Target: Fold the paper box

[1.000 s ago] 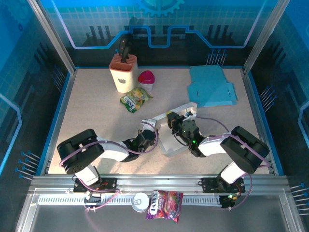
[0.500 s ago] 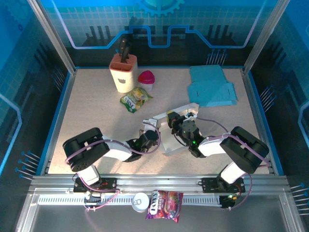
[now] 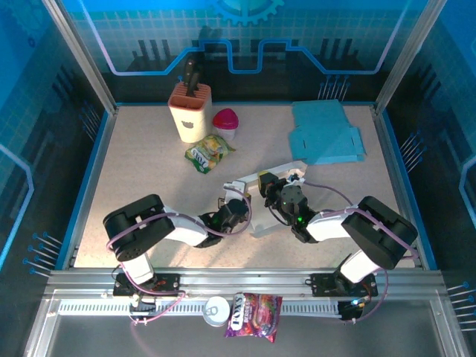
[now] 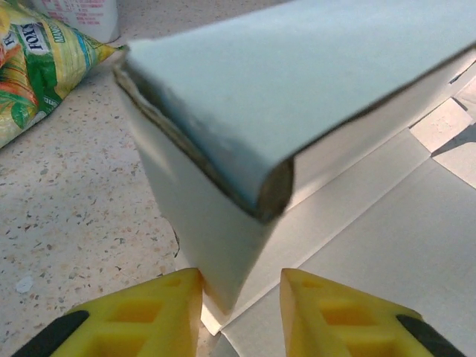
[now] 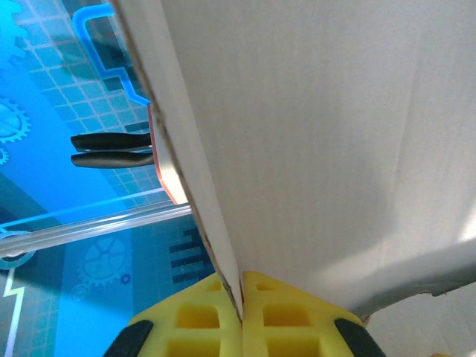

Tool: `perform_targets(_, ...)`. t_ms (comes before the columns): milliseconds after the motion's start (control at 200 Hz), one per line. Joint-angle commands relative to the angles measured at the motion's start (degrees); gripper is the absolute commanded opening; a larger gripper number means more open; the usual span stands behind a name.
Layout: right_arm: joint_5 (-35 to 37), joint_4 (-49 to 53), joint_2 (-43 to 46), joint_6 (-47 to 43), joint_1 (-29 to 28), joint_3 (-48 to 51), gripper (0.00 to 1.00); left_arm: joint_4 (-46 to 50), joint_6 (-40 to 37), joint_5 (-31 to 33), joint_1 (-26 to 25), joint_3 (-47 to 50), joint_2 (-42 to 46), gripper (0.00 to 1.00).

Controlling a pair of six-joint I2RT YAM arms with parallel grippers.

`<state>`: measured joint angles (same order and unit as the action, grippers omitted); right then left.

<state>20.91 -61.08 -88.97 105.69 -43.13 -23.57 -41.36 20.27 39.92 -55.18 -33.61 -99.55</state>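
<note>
Change, top view: since a second ago the left hand (image 3: pixel 239 210) has slid right, up against the white cardboard paper box (image 3: pixel 260 223), and its jaws have begun to part.
Top view, paper box: half-raised in the middle of the speckled beige desk (image 3: pixel 149 171), between the two hands.
Top view, right hand (image 3: pixel 269 195): at the box's far-left part, beneath a raised flap.
Top view, surroundings: flat blue cardboard sheets (image 3: pixel 325 134) lie right beside the box's far-right corner; a green snack bag (image 3: pixel 208 152) lies beyond the left hand.
Left wrist view, left hand (image 4: pixel 240 286): yellow fingers (image 4: pixel 160 312) stand apart, loosely straddling the lower corner of an upright box wall; not clamped.
Left wrist view, paper box: folded top edge overhead, floor panel flat to the right.
Right wrist view, right hand (image 5: pixel 242 286): fingers pressed together, pinching the thin edge of a box wall.
</note>
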Motion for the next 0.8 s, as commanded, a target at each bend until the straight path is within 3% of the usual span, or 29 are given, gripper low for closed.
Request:
perform_targets(0, -5.9, 4.8, -0.4, 1.7, -3.2, 1.0, 0.0, -5.8, -1.1, -1.9, 0.4, -3.0, -0.2, 0.27)
perform_targets(155, -5.9, 5.4, -0.1, 1.7, -3.3, 1.2, 0.0, -6.0, -2.2, -2.7, 0.9, -2.9, 0.1, 0.1)
perform_targets(450, -5.8, 6.0, -0.4, 2.0, -3.8, 0.3, 0.0, -4.8, -1.5, -3.6, 0.9, -4.9, -1.0, 0.0)
perform_targets(700, -5.7, 9.0, 1.6, 1.5, -3.6, 0.1, 0.0, 9.5, 7.3, 7.6, -0.4, -8.2, 1.2, 0.0)
perform_targets(790, -6.8, 13.0, 5.6, -1.3, -2.2, 0.3, 0.22, 13.1, 8.0, 8.3, -0.2, -7.5, 3.7, 0.0)
